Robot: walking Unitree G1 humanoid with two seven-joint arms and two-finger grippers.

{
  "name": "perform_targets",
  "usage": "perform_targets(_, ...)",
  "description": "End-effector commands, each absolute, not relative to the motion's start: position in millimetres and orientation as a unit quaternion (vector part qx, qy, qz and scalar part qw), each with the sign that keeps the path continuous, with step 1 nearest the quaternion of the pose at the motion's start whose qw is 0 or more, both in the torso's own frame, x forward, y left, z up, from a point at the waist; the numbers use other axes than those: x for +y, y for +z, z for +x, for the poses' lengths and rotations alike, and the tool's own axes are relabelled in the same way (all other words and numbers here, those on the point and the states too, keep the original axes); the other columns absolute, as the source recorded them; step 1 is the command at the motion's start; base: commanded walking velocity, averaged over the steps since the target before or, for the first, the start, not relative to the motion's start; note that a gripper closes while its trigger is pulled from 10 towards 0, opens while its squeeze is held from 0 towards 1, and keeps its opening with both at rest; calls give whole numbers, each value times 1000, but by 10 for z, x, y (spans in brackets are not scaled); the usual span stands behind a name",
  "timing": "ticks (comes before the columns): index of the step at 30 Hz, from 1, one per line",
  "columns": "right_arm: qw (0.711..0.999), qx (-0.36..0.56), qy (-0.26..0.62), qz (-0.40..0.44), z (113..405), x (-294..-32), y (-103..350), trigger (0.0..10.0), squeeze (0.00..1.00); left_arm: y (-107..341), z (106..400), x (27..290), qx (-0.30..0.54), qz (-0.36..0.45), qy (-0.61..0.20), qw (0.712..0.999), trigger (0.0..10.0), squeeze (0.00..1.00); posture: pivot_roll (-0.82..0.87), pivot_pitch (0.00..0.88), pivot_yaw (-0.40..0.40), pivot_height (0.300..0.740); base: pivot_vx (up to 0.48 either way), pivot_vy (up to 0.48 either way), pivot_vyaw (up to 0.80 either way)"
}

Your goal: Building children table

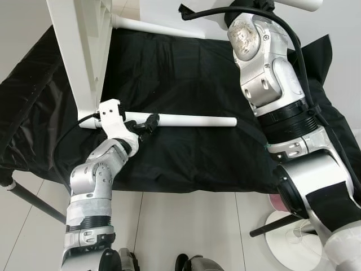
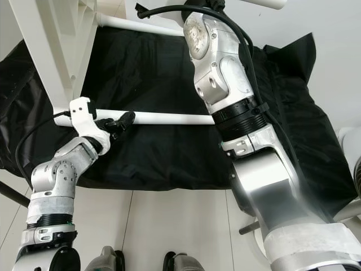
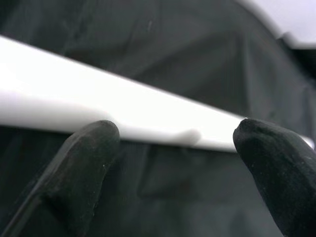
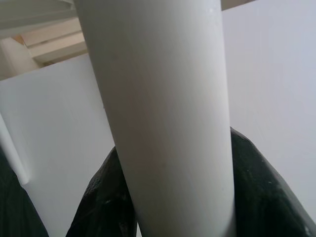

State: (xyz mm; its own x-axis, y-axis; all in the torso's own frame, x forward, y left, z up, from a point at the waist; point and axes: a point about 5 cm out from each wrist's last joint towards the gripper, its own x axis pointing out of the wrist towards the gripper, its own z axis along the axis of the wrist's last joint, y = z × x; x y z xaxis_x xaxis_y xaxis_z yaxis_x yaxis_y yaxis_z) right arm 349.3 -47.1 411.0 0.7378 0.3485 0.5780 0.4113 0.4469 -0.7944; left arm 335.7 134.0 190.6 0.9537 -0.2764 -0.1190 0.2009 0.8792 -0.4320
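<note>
Table frame (image 1: 79, 51), white and lying on its side over a black cloth (image 1: 186, 147), has legs sticking out sideways, which puts each within an arm's reach. Left claw (image 1: 148, 124) is at the near leg (image 1: 192, 120), fingers (image 3: 86, 163) spread apart with the leg crossing just beyond their tips, so it looks to be steadying or about to take it, not gripping. Right claw (image 4: 173, 207) is closed on another leg (image 4: 163, 113) up by the top edge of the head views, likely to turn or seat it. That leg (image 1: 302, 3) is mostly cut off, its joint with the frame unseen, and the right arm (image 2: 225, 84) hides the near leg's free end in the right eye view
</note>
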Motion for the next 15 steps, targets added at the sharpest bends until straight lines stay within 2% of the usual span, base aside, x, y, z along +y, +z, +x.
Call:
perform_targets(1,826,-386,-2,-411,3409,-544,4253,0,0,1691,3280,1351,157,-212,-102,959,10000,0,-19,183,-41,740,0,0,0)
perform_targets(9,824,-384,1,-417,3446,-539,4267,0,0,1629,3210,1313,193,-222,-116,949,10000,0,-11,187,-43,740,0,0,0)
perform_targets(15,827,-385,7,-409,3473,-525,4280,0,0,1646,3292,1378,169,-270,-73,945,10000,0,-11,189,-43,740,0,0,0)
